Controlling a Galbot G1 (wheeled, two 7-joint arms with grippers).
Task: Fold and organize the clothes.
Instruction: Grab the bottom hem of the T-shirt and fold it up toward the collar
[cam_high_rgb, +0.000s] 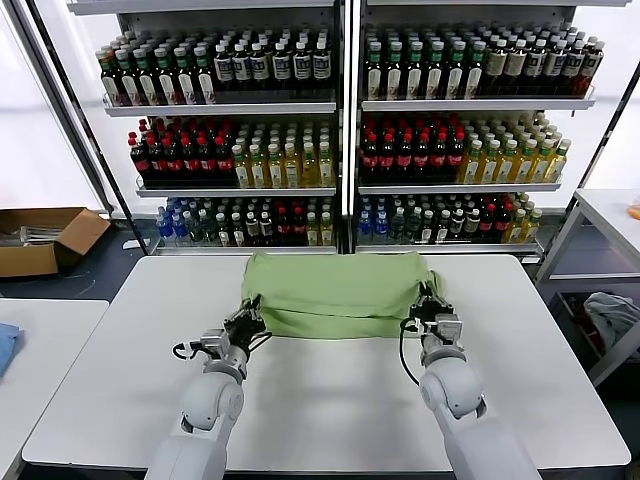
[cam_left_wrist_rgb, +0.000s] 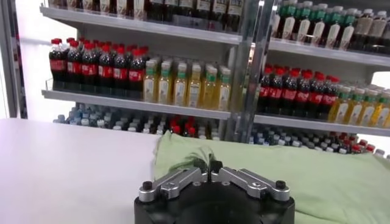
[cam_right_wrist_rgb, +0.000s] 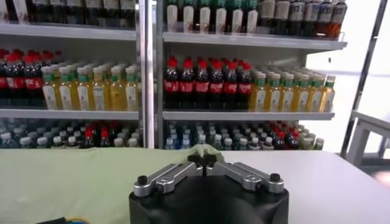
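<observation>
Right then, green shirt lay flat, mid-frame in head view, on white table, already doubled over into a wide strip. Looked plain side up, no logo seen. Probably laid out like that so both near corners could be pinched at once for next fold.

Left gripper sat at lower-left corner of shirt, fingers nearly together, nipping the green edge. In left wrist view, fingertips met right at the cloth, a little fold bunched up there. Looked like a pinch on the shirt, tho maybe loosening.

Right gripper sat at lower-right corner of shirt, same way. In right wrist view, fingertips pressed almost shut w/ a bit of green cloth poking up between. Gripping the shirt edge too, by the look of it.

Both arms came up from bottom of head view, one each side, matched, likely so cloth stayed even & straight.

Behind, top of frame, shelves of bottles. Cardboard box at far left on floor.
</observation>
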